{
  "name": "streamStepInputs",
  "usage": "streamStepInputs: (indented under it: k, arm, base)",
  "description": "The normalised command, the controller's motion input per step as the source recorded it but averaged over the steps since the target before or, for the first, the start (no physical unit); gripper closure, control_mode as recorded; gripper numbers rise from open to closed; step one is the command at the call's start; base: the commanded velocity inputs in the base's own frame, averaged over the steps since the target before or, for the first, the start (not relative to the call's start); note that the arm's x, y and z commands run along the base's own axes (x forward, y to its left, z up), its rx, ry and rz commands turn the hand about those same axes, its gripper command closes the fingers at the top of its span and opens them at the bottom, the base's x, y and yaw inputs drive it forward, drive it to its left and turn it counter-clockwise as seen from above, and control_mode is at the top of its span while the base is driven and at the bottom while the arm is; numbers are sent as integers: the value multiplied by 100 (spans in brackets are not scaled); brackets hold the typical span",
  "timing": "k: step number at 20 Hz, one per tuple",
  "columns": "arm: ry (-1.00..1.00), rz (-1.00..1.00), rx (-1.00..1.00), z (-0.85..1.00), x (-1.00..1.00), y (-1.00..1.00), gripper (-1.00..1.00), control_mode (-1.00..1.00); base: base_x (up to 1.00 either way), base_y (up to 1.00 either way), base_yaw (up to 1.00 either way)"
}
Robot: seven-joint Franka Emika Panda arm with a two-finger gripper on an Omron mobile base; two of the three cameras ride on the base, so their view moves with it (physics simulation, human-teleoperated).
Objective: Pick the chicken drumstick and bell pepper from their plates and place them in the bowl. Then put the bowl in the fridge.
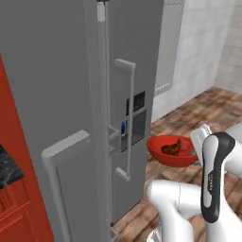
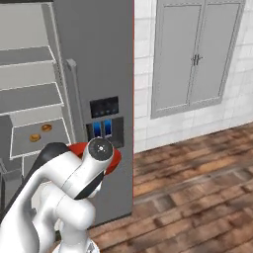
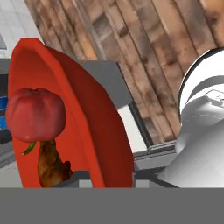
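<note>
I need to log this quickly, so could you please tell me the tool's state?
Tool: shut on the rim of the bowl, which holds the food.

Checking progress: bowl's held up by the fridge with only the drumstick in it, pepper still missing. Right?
Not quite. The bowl holds both the chicken drumstick and the bell pepper, as the hand view shows. It is indeed held up by the fridge.

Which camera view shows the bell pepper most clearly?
The hand view: the bell pepper sits large and red inside the bowl, above the chicken drumstick. In the left base view the bowl's contents are a small dark patch, so the pepper cannot be told. In the right base view the arm covers most of the bowl.
</note>
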Motion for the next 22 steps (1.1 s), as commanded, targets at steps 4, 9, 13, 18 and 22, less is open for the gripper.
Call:
streamStepInputs:
  k: [4, 9, 13, 18, 22]
  arm:
    - [0, 0, 0, 0, 0, 0, 100, 100]
    - [0, 0, 0, 0, 0, 0, 100, 100]
    - [0, 0, 0, 0, 0, 0, 100, 100]
    - [0, 0, 0, 0, 0, 0, 100, 100]
    - [0, 0, 0, 0, 0, 0, 100, 100]
  base:
    - [39, -12, 69]
    - [39, -23, 65]
    - [40, -36, 56]
    - [24, -47, 46]
    - [28, -45, 39]
